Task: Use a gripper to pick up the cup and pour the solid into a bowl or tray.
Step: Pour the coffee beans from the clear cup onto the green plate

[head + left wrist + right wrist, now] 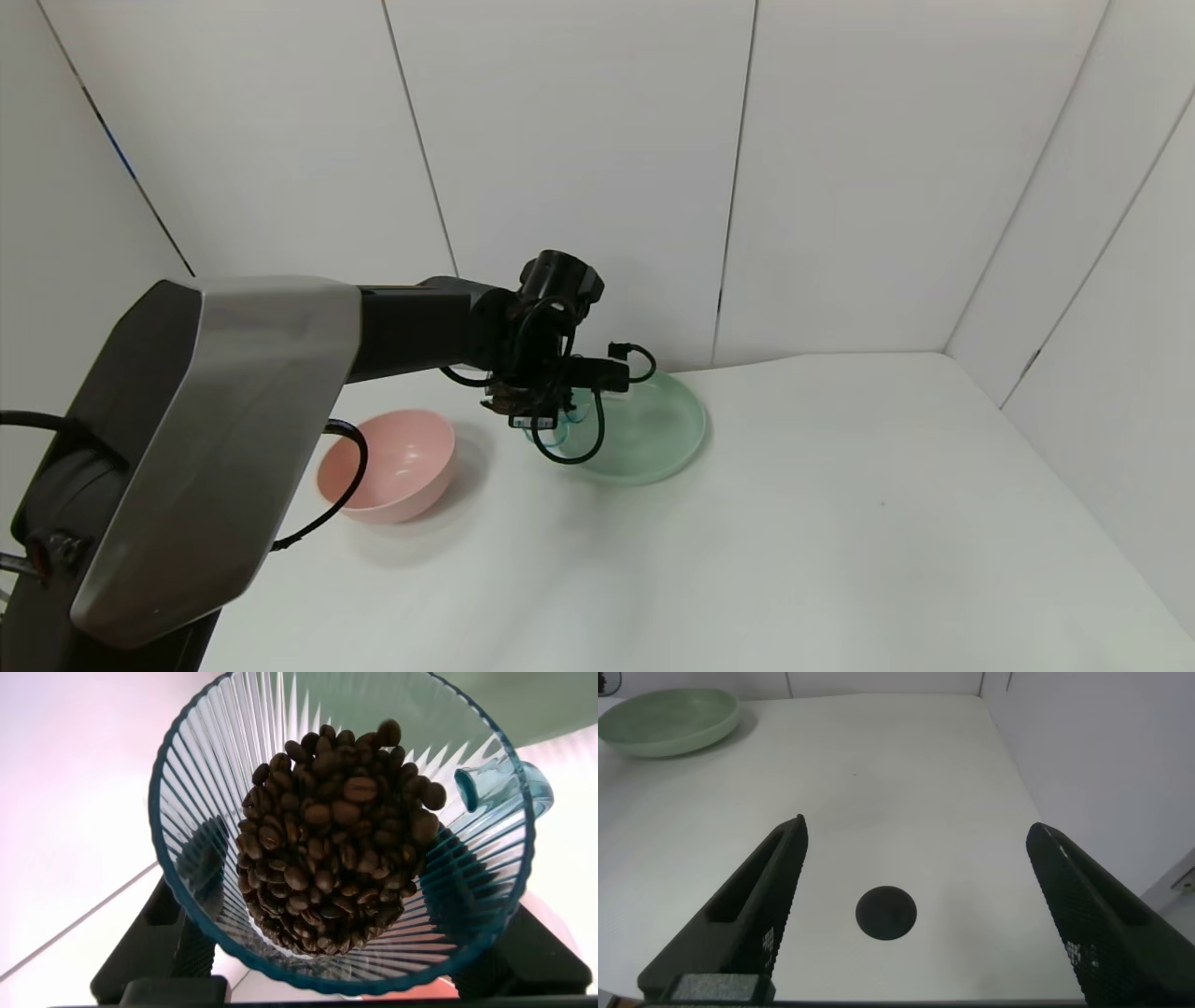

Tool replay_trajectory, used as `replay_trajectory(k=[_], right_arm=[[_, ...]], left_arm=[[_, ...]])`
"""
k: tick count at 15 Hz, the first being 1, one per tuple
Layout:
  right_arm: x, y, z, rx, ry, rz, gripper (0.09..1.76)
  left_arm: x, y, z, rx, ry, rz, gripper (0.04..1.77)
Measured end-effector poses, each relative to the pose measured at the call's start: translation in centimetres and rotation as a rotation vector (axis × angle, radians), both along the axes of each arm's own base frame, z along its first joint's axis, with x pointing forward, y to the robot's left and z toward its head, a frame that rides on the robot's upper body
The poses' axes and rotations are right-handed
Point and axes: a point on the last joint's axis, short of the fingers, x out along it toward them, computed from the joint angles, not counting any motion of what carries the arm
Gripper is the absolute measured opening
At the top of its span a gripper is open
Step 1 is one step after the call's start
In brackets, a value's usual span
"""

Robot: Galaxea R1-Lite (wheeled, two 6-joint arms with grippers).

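The left gripper (pixel 541 415) clasped the ribbed blue cup (pixel 346 831) of coffee beans (pixel 332 840) above the pale green plate's (pixel 653 429) left rim near the table's (pixel 794 523) far edge, while the right gripper (pixel 915 915) hung spread wide, parked above the table.

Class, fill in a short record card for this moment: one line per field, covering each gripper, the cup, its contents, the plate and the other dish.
left gripper: shut on the cup, raised at the near-left rim of the plate
cup: clear blue ribbed, blue loop handle, tilted
coffee beans: dark brown, heaped inside the cup, none seen on the plate
green plate: shallow, on the white table
pink bowl: left of the plate, apart from it, looks empty
right gripper: open, holding nothing, above the table, away from the plate
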Motion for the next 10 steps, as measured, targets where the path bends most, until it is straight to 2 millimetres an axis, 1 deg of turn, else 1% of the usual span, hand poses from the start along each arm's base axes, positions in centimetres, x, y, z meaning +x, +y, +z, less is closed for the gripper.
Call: replay_trajectory(k=[10], right_arm=[[0.0,0.0,0.0,0.000,0.000,0.000,1.71]], left_arm=[[-0.6,-1.7,-0.6,0.138,-0.042,0.023,1.31]])
